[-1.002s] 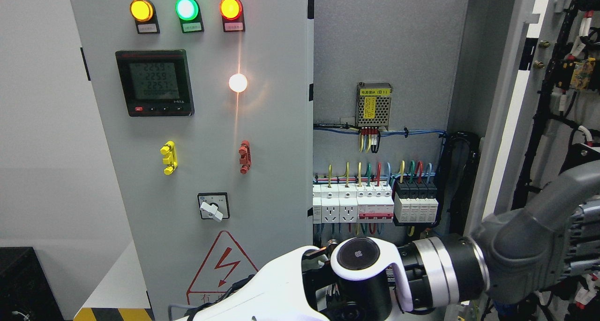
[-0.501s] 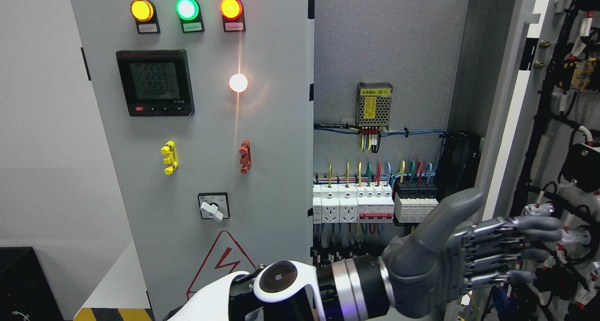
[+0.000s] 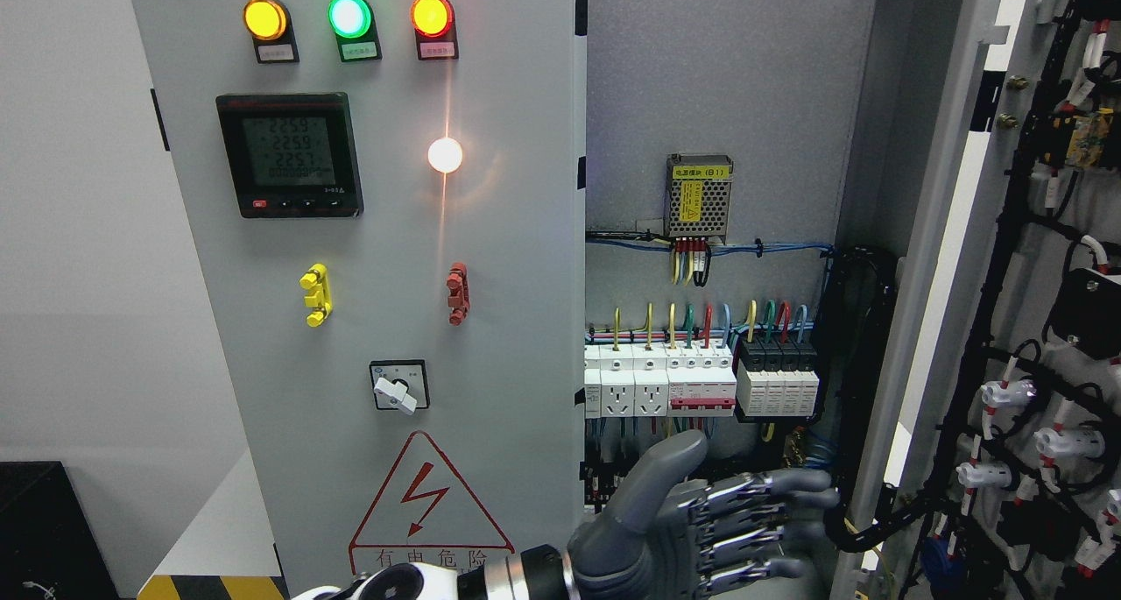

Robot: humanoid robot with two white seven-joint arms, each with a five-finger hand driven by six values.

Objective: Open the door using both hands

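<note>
The cabinet's right door (image 3: 941, 232) stands swung open at the picture's right, its inner side covered with black cables and white connectors (image 3: 1042, 407). Behind it the open cabinet interior (image 3: 727, 101) shows. My left hand (image 3: 744, 521) is low in the picture, in front of the cabinet's lower part, its arm (image 3: 490, 578) coming in from the lower left. Its grey fingers (image 3: 788, 499) stretch out flat toward the right and the thumb points up; it holds nothing. The fingertips end just short of the open door's edge. My right hand does not show.
The left door panel (image 3: 394, 337) is closed, with three lamps, a meter (image 3: 289, 153), yellow and red handles and a rotary switch (image 3: 398, 388). Inside are a power supply (image 3: 698, 195) and a row of breakers (image 3: 701, 381). A black box (image 3: 44, 530) sits at lower left.
My left arm has pulled back to the left and downward, away from the open door. One second ago the hand was past the door's edge; now it lies in front of the cabinet.
</note>
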